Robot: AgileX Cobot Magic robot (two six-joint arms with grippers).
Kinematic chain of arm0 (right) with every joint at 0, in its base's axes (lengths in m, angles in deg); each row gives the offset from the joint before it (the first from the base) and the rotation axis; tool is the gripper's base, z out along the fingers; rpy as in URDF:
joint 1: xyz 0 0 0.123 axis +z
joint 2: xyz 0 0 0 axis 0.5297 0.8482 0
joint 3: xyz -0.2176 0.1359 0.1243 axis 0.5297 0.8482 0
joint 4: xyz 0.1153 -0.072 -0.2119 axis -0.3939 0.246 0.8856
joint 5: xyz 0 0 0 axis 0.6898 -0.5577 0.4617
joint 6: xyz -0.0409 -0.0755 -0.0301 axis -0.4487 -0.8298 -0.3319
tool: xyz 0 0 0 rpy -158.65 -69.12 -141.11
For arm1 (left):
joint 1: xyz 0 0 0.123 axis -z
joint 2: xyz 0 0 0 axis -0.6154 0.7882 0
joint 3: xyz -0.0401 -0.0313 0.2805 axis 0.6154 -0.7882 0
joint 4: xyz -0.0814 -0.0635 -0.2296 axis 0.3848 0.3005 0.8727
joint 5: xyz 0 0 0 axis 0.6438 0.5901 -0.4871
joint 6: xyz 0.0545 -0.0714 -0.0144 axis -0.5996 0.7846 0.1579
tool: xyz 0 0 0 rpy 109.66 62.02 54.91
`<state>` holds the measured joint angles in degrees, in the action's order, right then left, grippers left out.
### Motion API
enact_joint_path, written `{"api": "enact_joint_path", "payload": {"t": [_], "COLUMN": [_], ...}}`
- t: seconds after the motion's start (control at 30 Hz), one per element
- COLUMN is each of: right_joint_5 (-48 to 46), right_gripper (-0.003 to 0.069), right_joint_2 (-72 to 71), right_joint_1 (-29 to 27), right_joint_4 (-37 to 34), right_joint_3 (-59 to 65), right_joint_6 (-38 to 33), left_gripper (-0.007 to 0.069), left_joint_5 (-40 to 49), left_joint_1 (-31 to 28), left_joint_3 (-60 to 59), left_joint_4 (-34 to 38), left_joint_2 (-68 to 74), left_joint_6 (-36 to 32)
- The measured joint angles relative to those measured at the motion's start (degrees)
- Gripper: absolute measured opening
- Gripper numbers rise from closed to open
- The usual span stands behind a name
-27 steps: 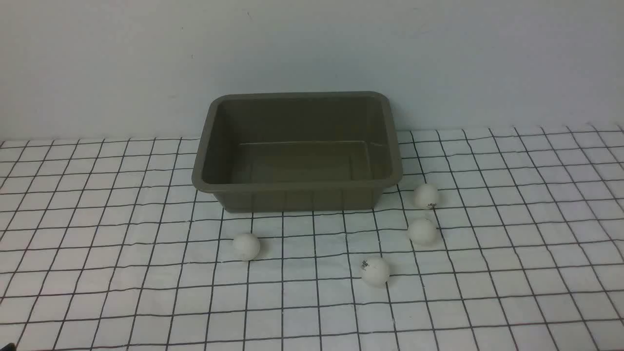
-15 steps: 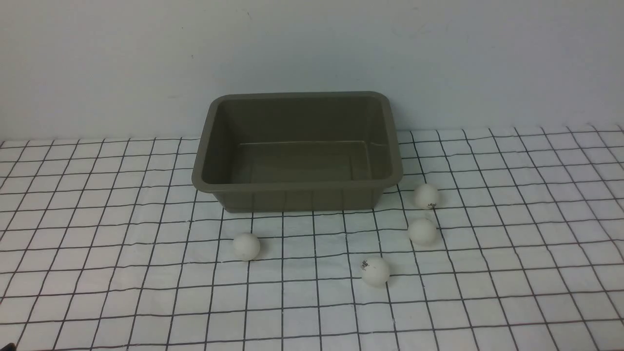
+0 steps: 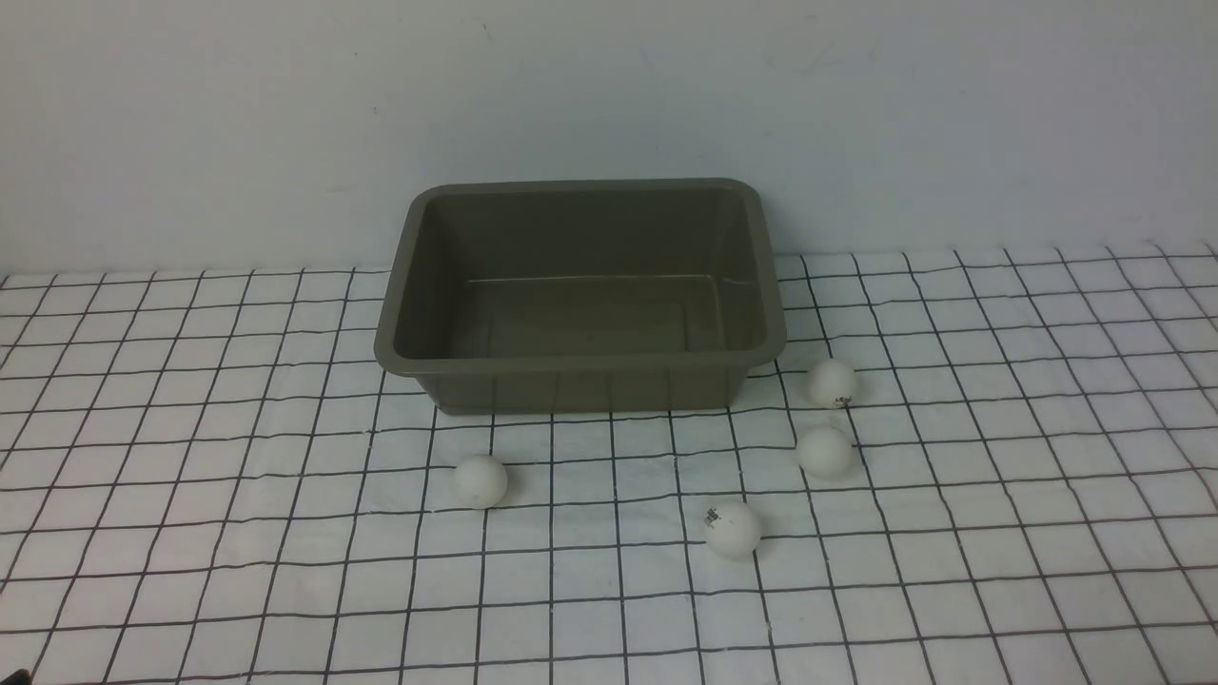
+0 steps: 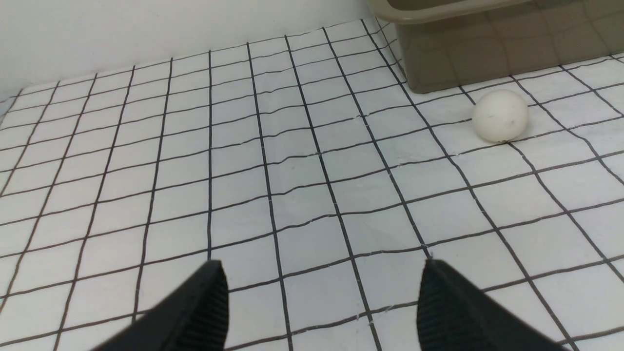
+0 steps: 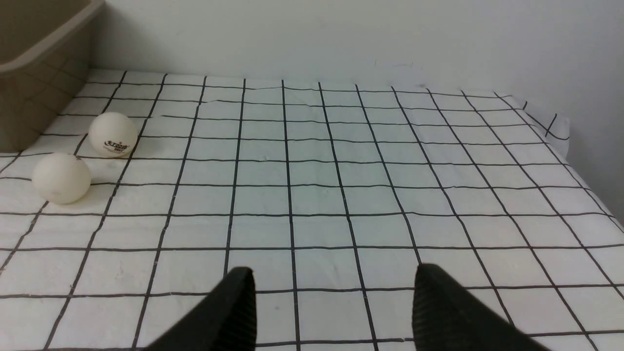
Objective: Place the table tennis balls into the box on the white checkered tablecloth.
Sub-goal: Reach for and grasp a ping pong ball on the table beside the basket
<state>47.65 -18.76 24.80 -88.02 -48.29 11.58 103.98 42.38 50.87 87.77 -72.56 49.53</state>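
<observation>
Through the left wrist camera I could see only the two black tips of the left hand [image 4: 321, 304]; the rest was cut off by the picture's edge. The right hand [image 5: 334, 304] was cropped the same way in its own view. The left wrist view clipped the box [image 4: 477, 53] to one lower corner and a strip of rim, and the right wrist view caught just a slice of its wall and rim. From the front, the box's near wall hid the closest strip of its floor, and the box covered part of the cloth's far edge. The tablecloth [image 3: 190, 495] ran past three picture edges and hid the counter entirely. Dark prints on the farthest ball [image 3: 833, 382] and the nearest ball [image 3: 732, 529] were too small to read.
</observation>
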Motion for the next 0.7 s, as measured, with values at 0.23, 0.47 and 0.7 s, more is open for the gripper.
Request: {"api": "enact_joint_path", "payload": {"t": [0.23, 0.47, 0.7], "right_joint_5": [0.0, 1.5, 1.5], "right_gripper": [0.04, 0.04, 0.04], "right_joint_2": [0.0, 0.0, 0.0], "right_joint_1": [0.0, 0.0, 0.0], "right_joint_4": [0.0, -0.9, -7.6], "right_joint_3": [0.0, 0.2, -2.8], "right_joint_6": [0.0, 0.4, 1.1], "left_gripper": [0.0468, 0.0468, 0.0468], "left_joint_5": [0.0, 0.0, 0.0], "left_joint_1": [0.0, 0.0, 0.0], "left_joint_3": [0.0, 0.0, 0.0], "left_joint_4": [0.0, 0.0, 0.0], "left_joint_2": [0.0, 0.0, 0.0], "left_joint_6": [0.0, 0.0, 0.0]}}
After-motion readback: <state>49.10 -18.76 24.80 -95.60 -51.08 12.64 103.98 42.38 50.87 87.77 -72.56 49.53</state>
